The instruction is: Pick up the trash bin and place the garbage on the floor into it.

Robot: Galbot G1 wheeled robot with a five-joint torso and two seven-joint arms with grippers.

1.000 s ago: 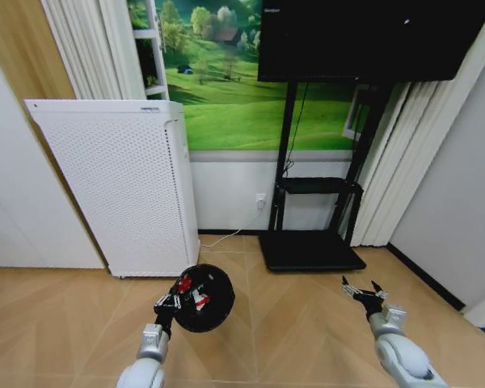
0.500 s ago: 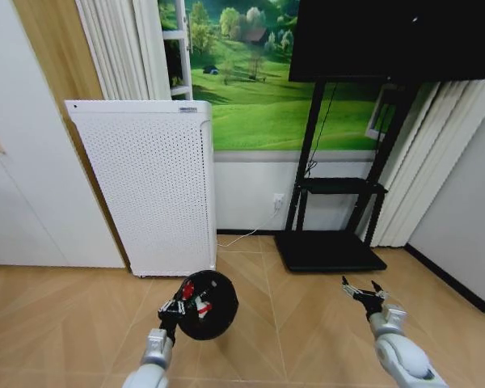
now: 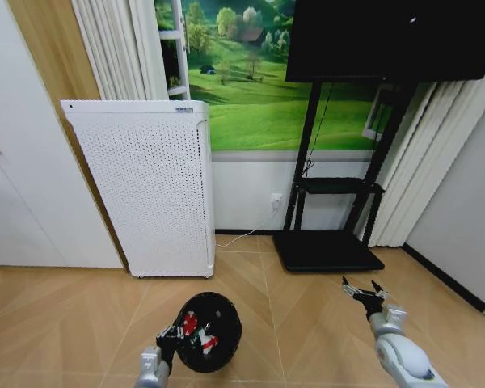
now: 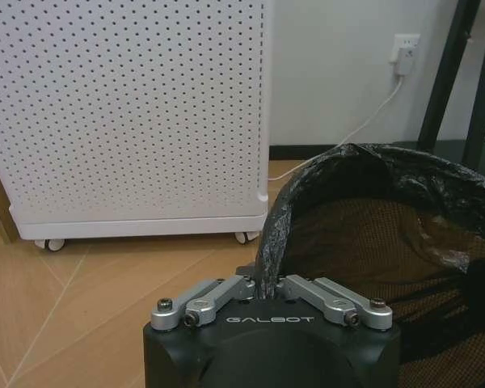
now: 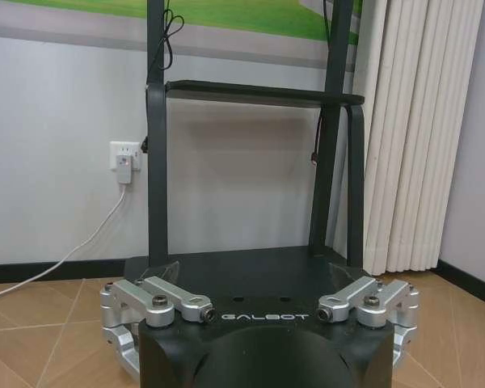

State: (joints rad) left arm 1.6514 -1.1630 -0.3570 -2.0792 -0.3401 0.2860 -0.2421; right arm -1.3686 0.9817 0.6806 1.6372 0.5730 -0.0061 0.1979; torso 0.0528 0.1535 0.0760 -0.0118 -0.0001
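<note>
The trash bin (image 3: 208, 331) is black, lined with a glossy black bag; just in front of the white perforated appliance (image 3: 145, 184), its inside shows dark brownish mesh in the left wrist view. Red-and-white garbage (image 3: 196, 333) lies inside it. The appliance is plain white, dotted all over with fine rows of small holes. Right of the appliance, the wall carries a bright green meadow mural (image 3: 242, 73) above a white lower band. Farther right stands a black stand (image 3: 327, 202) with a black screen. The floor (image 3: 65, 315) before the appliance is light tan wood in a herringbone pattern. The left gripper (image 4: 271, 287) and right gripper (image 3: 364, 293) are silver metal on black bodies.
</note>
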